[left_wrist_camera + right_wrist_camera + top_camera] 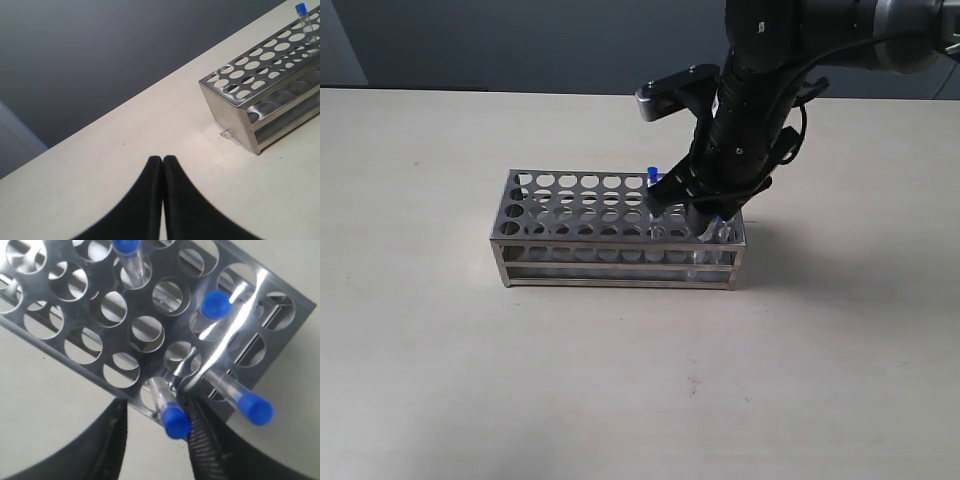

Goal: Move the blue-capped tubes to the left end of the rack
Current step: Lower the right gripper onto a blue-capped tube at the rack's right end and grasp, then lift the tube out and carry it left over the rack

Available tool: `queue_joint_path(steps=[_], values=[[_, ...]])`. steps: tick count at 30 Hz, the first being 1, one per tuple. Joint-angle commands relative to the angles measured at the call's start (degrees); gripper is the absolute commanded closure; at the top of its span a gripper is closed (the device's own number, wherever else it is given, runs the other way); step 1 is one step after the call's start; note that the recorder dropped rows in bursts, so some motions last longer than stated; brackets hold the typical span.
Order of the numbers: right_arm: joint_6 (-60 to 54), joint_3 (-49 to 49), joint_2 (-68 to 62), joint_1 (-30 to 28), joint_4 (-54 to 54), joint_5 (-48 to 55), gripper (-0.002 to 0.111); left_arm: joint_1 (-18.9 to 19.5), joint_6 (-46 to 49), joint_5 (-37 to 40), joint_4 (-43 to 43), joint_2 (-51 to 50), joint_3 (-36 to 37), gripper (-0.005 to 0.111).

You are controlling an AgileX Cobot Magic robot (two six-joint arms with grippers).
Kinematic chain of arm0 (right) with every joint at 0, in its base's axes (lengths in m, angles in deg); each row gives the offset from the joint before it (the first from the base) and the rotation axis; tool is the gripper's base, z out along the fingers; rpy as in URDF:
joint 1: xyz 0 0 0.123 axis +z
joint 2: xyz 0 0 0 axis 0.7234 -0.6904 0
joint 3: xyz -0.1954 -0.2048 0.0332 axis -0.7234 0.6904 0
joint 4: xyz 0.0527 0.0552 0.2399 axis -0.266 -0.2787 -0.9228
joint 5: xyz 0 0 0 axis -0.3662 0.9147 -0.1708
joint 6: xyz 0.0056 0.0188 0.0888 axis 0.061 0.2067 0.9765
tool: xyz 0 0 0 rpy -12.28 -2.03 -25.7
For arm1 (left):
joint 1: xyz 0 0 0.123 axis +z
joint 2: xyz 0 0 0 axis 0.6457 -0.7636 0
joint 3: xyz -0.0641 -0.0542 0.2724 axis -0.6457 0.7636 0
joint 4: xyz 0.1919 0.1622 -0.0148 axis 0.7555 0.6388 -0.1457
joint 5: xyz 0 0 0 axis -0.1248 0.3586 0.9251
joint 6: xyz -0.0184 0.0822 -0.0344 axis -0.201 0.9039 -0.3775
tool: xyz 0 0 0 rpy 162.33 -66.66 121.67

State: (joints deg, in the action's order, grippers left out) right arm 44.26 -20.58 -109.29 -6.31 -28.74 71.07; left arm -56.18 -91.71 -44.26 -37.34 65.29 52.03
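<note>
**Ana:** On the pale table (pixel 470 380), exterior view first: where does the rack stand?

**Ben:** The rack (pixel 580 215) stands near the middle of the table, long side toward the camera. The right gripper (pixel 682 218) is down over the rack's right end in this view. One of the blue-capped tubes (pixel 653 177) shows its cap just beside the dark fingers. The arm hides most of that end, so I can't count the tubes from here. Most holes to the left look unfilled.

**Ana:** Can you tell the jaws there?

**Ben:** Not from that angle. The left arm is out of that frame.

**Ana:** Left wrist view, then?

**Ben:** The left gripper (pixel 163 167) has its two black fingers pressed together with nothing between them. It hangs over bare table (pixel 125 145), well apart from the rack (pixel 227 117). One blue-capped tube (pixel 301 10) stands at the rack's far end.

**Ana:** And the right wrist view?

**Ben:** All four blue-capped tubes (pixel 215 304) sit in holes near one end of the rack (pixel 60 347), and several lean. One cap (pixel 125 245) is cut by the frame edge, and another (pixel 255 409) tilts outward at the corner. The fourth (pixel 175 422) lies between the fingers of the right gripper (pixel 155 445). Its jaws are partly open. That cap is close against one finger (pixel 205 450), with a clear gap to the other (pixel 100 450).
</note>
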Motion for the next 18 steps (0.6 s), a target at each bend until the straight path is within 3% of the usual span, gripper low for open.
queue_joint_path(steps=[1,2,18], values=[[-0.3,-0.1,-1.0,0.0,-0.9,-0.2,0.099,-0.2,-0.3,-0.3,-0.1,-0.2,-0.3,0.106],[-0.3,-0.1,-0.9,0.0,-0.8,-0.4,0.108,-0.2,-0.3,-0.3,-0.1,-0.2,-0.3,0.106],[-1.2,-0.2,12.1,0.1,-1.8,0.8,0.108,-0.2,-0.3,-0.3,-0.1,-0.2,-0.3,0.106]])
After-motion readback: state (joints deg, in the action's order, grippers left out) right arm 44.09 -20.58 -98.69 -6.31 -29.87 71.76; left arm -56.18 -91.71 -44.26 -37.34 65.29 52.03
